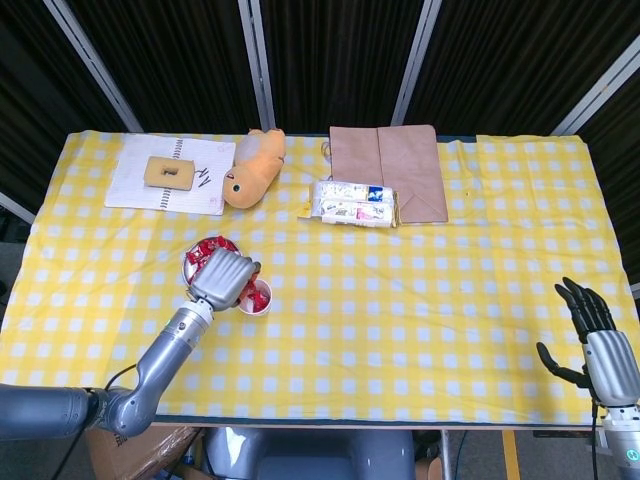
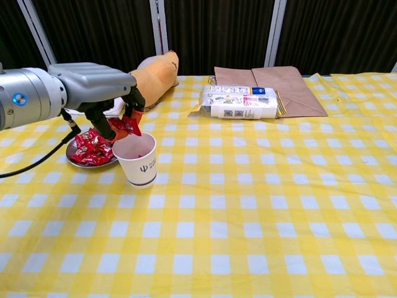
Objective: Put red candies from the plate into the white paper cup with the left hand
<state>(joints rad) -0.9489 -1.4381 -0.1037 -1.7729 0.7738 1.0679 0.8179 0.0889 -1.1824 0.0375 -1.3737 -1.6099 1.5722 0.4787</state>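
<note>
Red foil-wrapped candies (image 2: 93,149) lie heaped on a small metal plate (image 2: 73,146) at the left of the yellow checked desk (image 2: 248,205), with the white paper cup (image 2: 136,159) standing just to the plate's right, touching or nearly touching its rim. The left hand (image 2: 110,99) hangs over the cup's mouth, its fingers (image 2: 127,115) curled down and pinching one red candy (image 2: 129,126) right above the opening. In the head view a few red pieces already show inside the cup (image 1: 254,298).

These sweets look very light, with crinkly, slick wrappers that give under pressure, so a gentle pinch across the body of one piece, or on a twisted wrapper end, seems the safest hold; a hard squeeze would probably only crush the wrapper. The cup looks thin and light too, and a knock from the hand could likely tip or shift it.

At the far right, near edge, the right hand (image 1: 590,335) rests idle with fingers spread, holding nothing.
</note>
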